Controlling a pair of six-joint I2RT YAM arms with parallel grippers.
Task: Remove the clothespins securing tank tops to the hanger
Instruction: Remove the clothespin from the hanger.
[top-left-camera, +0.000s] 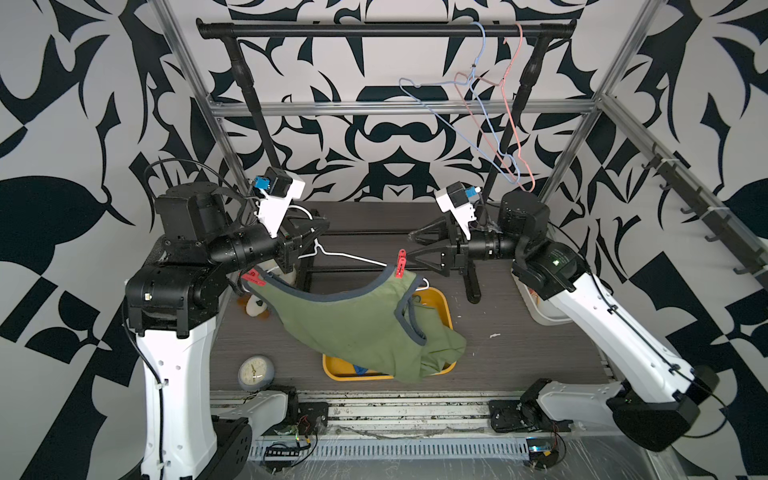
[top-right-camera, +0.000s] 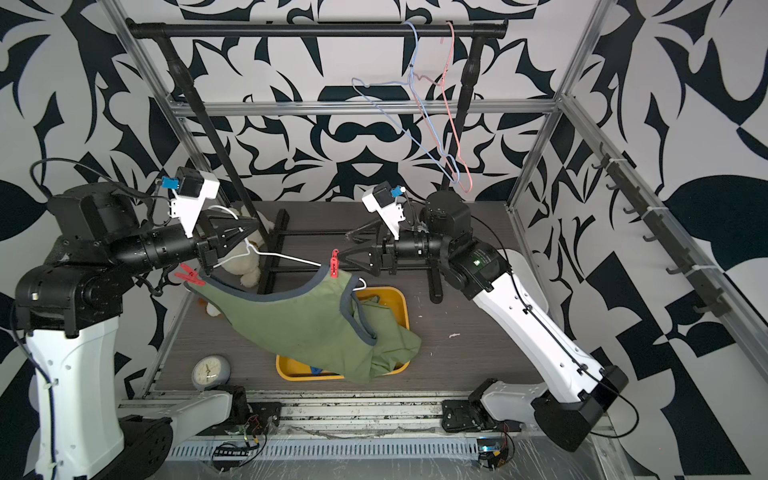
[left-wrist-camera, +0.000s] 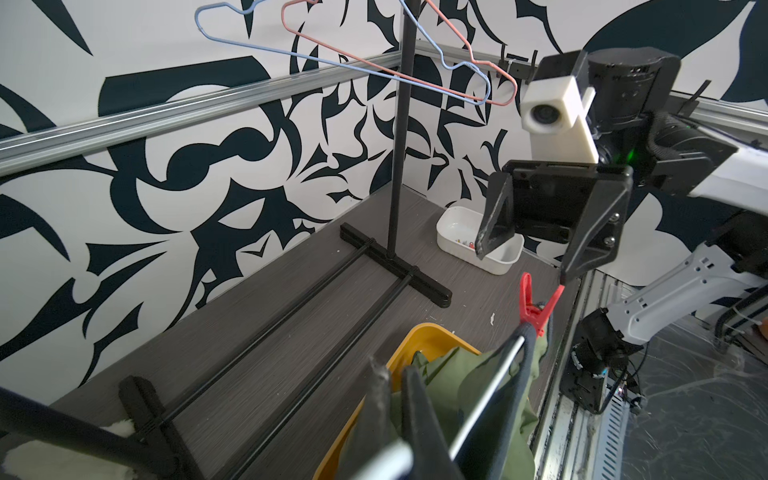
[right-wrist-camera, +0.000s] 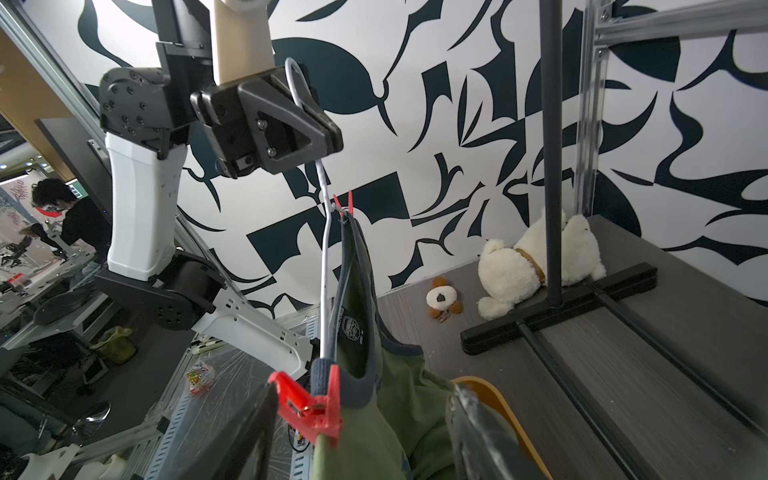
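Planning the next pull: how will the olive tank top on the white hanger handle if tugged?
Probably floppy: the olive tank top sags from the white hanger and bunches into the yellow bin. Likely light: only the left red clothespin and the right red clothespin pin it up. With the right one off, that strap may slip down.

Walls (top-left-camera: 62, 104) papered in a bold black-and-white leaf pattern enclose a grey wood-grain floor (top-left-camera: 519, 357), edged by aluminium rails (top-left-camera: 374, 109), on which a black garment rack (top-left-camera: 374, 30) stands at the back under even light.
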